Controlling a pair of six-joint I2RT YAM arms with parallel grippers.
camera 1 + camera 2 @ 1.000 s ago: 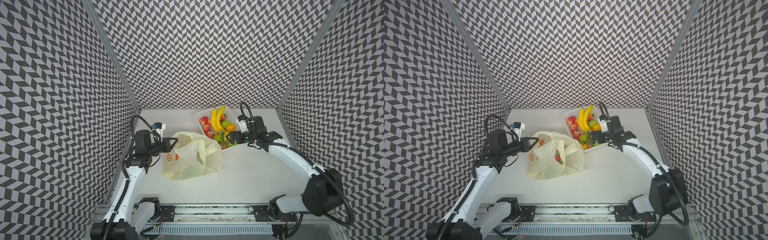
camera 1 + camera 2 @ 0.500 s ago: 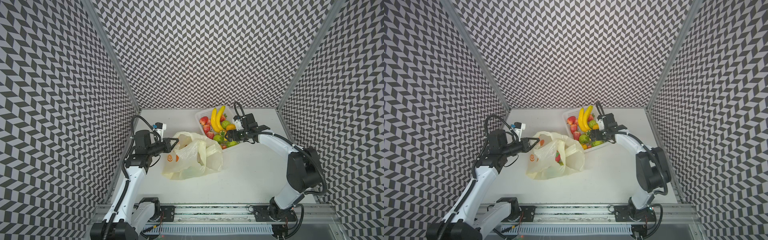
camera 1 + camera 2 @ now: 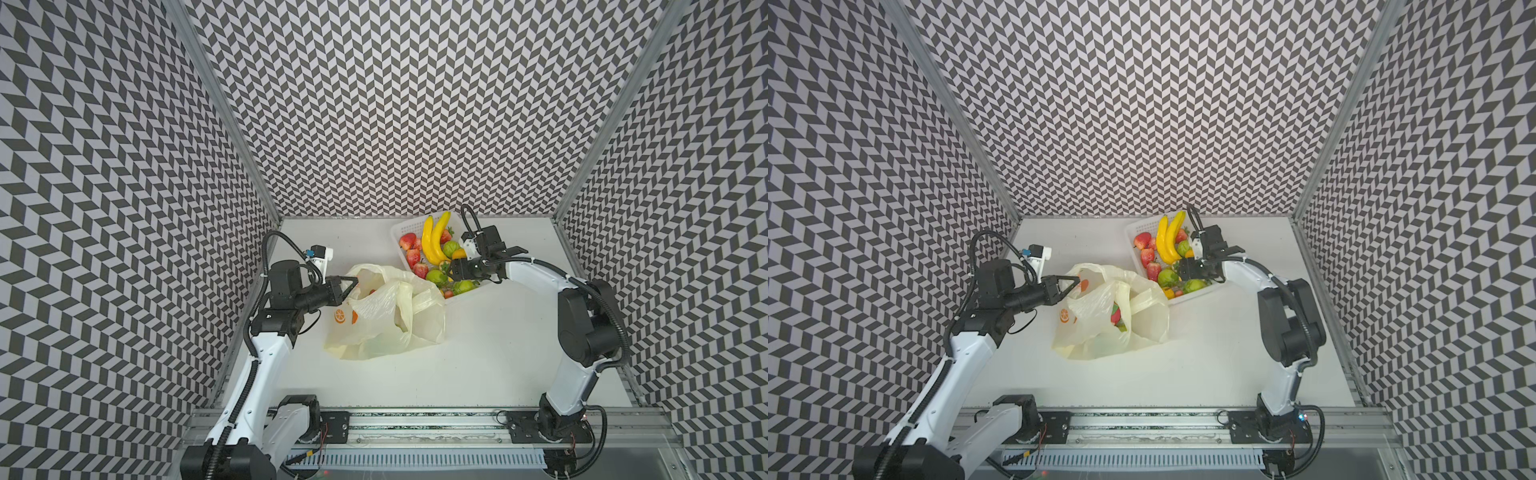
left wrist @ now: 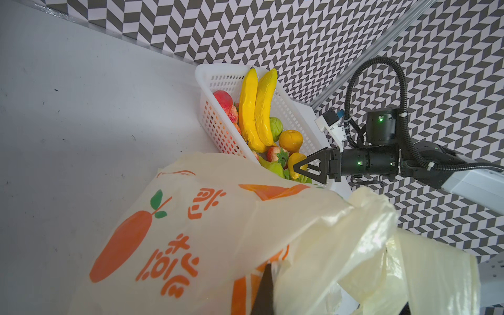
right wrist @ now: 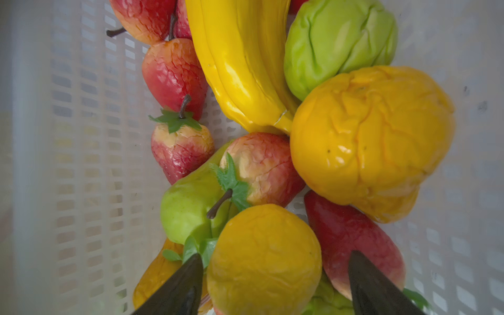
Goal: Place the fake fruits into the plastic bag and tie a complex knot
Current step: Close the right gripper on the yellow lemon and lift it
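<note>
The pale-yellow plastic bag [image 3: 386, 320] [image 3: 1108, 316] lies mid-table with its mouth held up. My left gripper [image 3: 353, 283] [image 4: 268, 268] is shut on the bag's rim. A red and a green fruit [image 3: 1116, 316] show inside it. Bananas [image 3: 434, 243], strawberries [image 5: 181, 152], pears and oranges fill the white basket [image 3: 409, 226]. My right gripper [image 3: 449, 266] [image 5: 276, 255] reaches down into the basket. Its jaws stand open on either side of a small orange-yellow fruit [image 5: 264, 259], with a gap at one finger. No knot shows.
The basket [image 3: 1142, 226] stands at the back, touching the bag's far corner. Chevron-patterned walls close in the table on three sides. A metal rail [image 3: 415, 419] with both arm bases runs along the front edge.
My right arm has folded in and its gripper has dropped lower into the basket, jaws narrowing round the orange-yellow fruit. The left gripper and the bag have not moved.
</note>
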